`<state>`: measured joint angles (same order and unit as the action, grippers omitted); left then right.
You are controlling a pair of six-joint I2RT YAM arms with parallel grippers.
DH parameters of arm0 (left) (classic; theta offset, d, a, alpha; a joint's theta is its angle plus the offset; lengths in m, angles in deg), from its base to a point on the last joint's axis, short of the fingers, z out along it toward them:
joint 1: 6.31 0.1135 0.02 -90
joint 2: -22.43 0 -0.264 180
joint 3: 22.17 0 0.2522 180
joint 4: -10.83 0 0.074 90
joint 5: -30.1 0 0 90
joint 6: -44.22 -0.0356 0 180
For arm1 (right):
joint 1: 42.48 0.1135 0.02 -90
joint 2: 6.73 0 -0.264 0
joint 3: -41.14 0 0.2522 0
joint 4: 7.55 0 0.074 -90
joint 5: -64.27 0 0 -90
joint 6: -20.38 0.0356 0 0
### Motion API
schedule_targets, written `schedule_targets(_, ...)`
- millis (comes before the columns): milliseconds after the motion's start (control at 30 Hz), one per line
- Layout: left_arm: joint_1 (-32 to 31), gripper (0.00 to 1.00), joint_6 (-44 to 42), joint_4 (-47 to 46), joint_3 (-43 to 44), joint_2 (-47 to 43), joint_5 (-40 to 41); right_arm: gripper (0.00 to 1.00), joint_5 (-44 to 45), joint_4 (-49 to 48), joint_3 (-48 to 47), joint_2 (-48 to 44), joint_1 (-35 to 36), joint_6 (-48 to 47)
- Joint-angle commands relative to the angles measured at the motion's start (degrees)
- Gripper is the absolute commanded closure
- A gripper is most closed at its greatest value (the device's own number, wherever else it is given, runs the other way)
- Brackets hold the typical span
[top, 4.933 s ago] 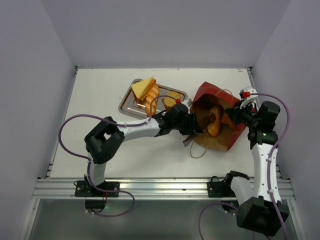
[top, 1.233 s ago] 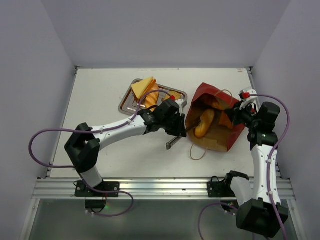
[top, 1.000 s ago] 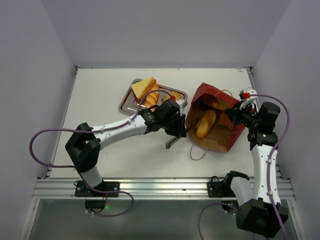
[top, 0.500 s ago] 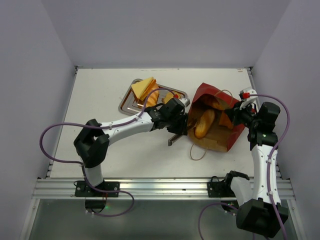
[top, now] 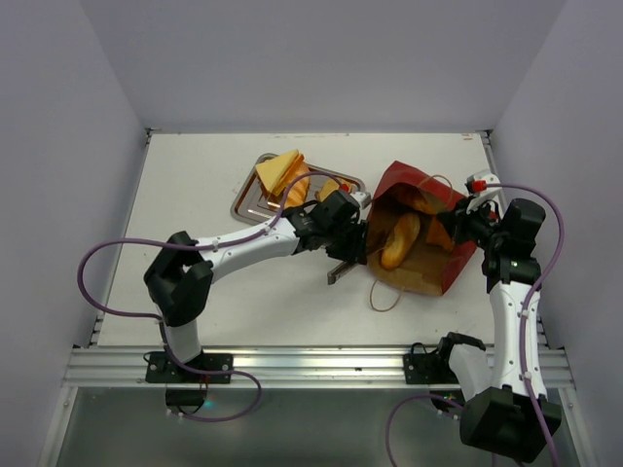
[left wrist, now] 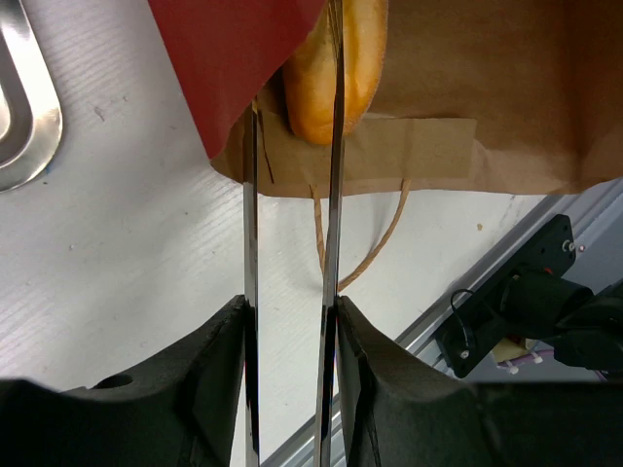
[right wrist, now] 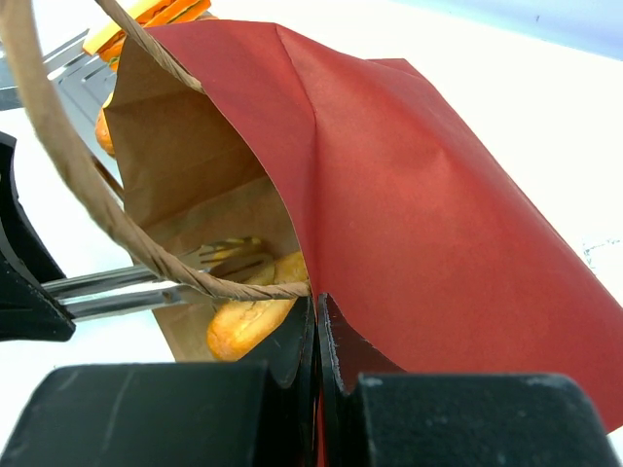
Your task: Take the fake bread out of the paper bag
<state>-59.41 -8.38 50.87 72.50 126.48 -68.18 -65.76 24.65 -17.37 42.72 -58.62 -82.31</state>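
The dark-red paper bag [top: 401,181] lies on its side, its tan mouth facing left. One golden loaf of fake bread [top: 399,241] lies inside it. My left gripper [top: 368,245] is open at the bag's mouth. In the left wrist view its long steel fingers [left wrist: 333,195] reach to the loaf [left wrist: 311,88]; one lies across the loaf, the other slips behind the red bag wall [left wrist: 224,58]. My right gripper [right wrist: 316,311] is shut on the bag's rim [right wrist: 438,195] beside a twine handle [right wrist: 58,165], holding the mouth up. The loaf [right wrist: 248,321] shows below it.
A steel tray [top: 249,204] behind the left arm holds toast slices [top: 277,170] and other breads. A twine handle [top: 384,292] loops on the table in front of the bag. The right arm's base clamp [left wrist: 526,302] sits at the near rail.
My left gripper has moved slightly left at the bag's mouth, and the elbow swung left. The right gripper and the bag have stayed put.
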Motion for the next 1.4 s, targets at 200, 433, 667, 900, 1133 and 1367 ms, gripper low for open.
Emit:
schedule_targets(200,1.77,0.57,0.82,-3.43,0.31,0.01,-6.49,0.98,-0.84,-1.56,0.02,-0.67,-0.03,-0.32)
schedule_targets(433,2.56,0.56,1.0,-2.82,0.4,1.15,-7.72,0.98,-0.84,-1.47,0.02,-0.76,-0.12,-0.32)
schedule_targets(667,2.65,0.58,1.61,-3.34,0.13,2.12,-9.22,0.98,-0.93,-1.47,-0.07,-0.85,-0.12,-0.32)
schedule_targets(900,2.74,0.89,1.53,-3.78,0.13,1.42,-9.13,0.98,-1.01,-1.47,-0.07,-0.93,-0.03,-0.32)
schedule_targets(1133,3.18,1.0,1.53,-3.96,-0.31,-0.95,-9.83,0.98,-0.84,-1.47,-0.16,-0.94,-0.12,-0.32)
schedule_targets(1367,3.53,1.0,2.23,-5.27,-1.89,-3.06,-10.89,0.98,-0.75,-1.39,0.02,-0.94,-0.12,-0.32)
